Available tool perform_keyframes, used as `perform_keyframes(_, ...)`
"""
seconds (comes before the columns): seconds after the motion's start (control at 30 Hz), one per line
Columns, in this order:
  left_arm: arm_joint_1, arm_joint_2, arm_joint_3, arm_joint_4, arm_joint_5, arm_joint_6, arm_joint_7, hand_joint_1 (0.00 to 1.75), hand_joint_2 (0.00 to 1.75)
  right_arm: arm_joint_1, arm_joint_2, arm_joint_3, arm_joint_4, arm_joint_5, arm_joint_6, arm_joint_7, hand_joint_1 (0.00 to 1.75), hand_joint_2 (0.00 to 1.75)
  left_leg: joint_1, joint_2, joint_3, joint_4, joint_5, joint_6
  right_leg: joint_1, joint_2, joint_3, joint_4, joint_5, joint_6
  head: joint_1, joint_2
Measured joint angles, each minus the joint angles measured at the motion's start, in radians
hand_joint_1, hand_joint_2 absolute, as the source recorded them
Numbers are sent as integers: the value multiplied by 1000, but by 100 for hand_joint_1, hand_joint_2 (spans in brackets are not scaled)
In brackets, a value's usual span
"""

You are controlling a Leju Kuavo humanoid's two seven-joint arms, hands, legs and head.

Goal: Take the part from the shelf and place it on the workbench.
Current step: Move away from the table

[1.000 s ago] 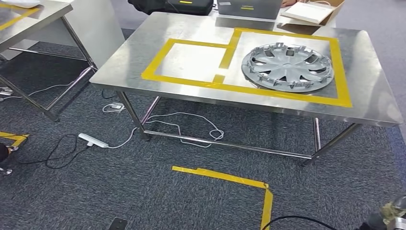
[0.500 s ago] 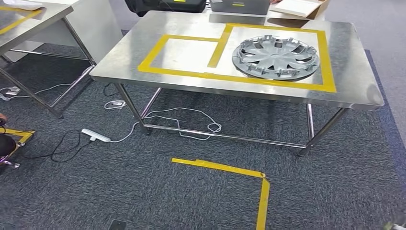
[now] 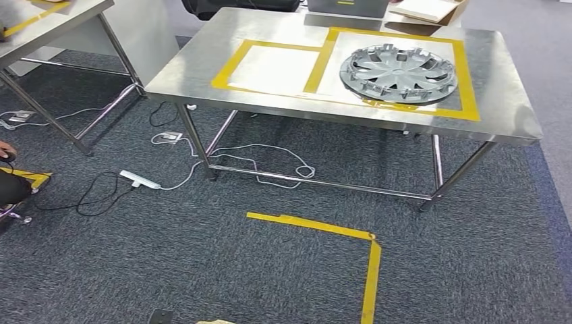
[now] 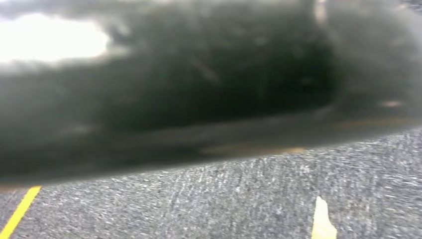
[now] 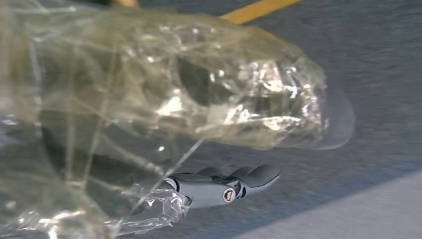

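A grey wheel cover (image 3: 398,73) lies flat on the steel workbench (image 3: 202,74), inside the larger yellow-taped rectangle at its right side. The smaller taped rectangle (image 3: 273,66) to its left holds nothing. The right wrist view has my right hand (image 5: 224,189) over dark carpet. It is wrapped in crinkled clear plastic, with its light grey fingers (image 5: 256,175) stretched out straight and nothing held in them. The left wrist view is a dark blur over carpet.
A second steel table (image 3: 54,20) stands at the left. Under and beside the workbench, cables and a white power strip (image 3: 138,179) lie on the carpet. Yellow floor tape (image 3: 371,270) marks a corner in front. A person's limb (image 3: 10,189) shows at the left edge.
The whole head picture has shifted, so the camera moved. My right hand, seen at the lower right corner a second ago, has left the head view. The wheel cover stays on the bench.
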State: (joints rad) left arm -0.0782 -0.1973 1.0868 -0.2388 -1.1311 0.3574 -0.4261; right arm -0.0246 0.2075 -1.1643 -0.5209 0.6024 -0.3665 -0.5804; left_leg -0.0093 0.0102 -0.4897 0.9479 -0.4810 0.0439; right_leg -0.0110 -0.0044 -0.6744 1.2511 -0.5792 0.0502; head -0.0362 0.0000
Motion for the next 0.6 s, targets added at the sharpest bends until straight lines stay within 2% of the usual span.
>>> perform_keyframes(0.1,-1,-2,2,0,0,1,0,0,0,-8,-8,-3,47,49,-19,66,0,0,-6,0,-9,7,7,-4,5,0,141,-218,71,-18,0,0)
perform_keyframes(0.13,-1,-2,4,0,0,1,0,0,0,-12,-9,-3,64,68,-28,92,0,0,-7,1,-13,9,8,-8,8,0,172,-270,81,-24,-1,0)
perform_keyframes(0.17,-2,-3,5,0,0,1,0,0,0,-14,-9,-3,80,85,-36,119,0,0,-8,1,-16,12,10,-12,10,0,184,-293,81,-29,-1,0)
perform_keyframes(0.23,-2,-3,7,0,-1,1,0,0,0,-14,-9,-3,110,112,-49,167,0,0,-8,2,-21,14,14,-23,10,0,185,-297,87,-38,-1,0)
perform_keyframes(0.3,-2,-4,9,0,-2,1,1,0,0,-12,-9,-3,136,125,-55,196,0,0,-6,-1,-32,37,-5,-35,6,-1,182,-302,96,-49,-2,0)
perform_keyframes(0.33,-2,-3,10,0,-2,1,1,0,0,-13,-9,-3,146,128,-57,202,0,0,-4,-3,-49,75,-33,-41,3,-2,179,-304,100,-54,-3,0)
perform_keyframes(0.4,-2,-3,15,0,-2,2,1,0,0,-15,-10,-3,163,135,-56,215,0,0,4,-5,-104,203,-108,-54,3,-2,168,-302,105,-60,-5,0)
perform_keyframes(0.43,-2,-3,17,0,-2,2,1,0,0,-14,-10,-3,170,141,-51,225,0,0,8,-5,-130,264,-134,-58,3,-1,162,-300,107,-60,-5,0)
perform_keyframes(0.47,-1,-3,18,0,-2,2,2,0,0,-14,-10,-3,178,150,-43,238,0,0,11,-5,-142,298,-141,-61,3,-1,157,-297,108,-60,-5,0)
perform_keyframes(0.5,0,-2,19,0,-2,2,2,0,0,-13,-9,-3,185,160,-34,252,0,0,14,-5,-138,295,-128,-64,3,1,153,-293,109,-58,-5,0)
perform_keyframes(0.53,1,-2,20,0,-2,2,2,0,0,-12,-9,-2,192,172,-26,263,0,0,17,-5,-115,255,-99,-65,2,2,149,-289,110,-57,-5,0)
perform_keyframes(0.6,0,-1,23,0,-2,3,3,0,0,-13,-8,2,205,203,-15,284,0,0,20,-10,-46,125,-38,-63,4,6,143,-280,110,-50,-5,0)
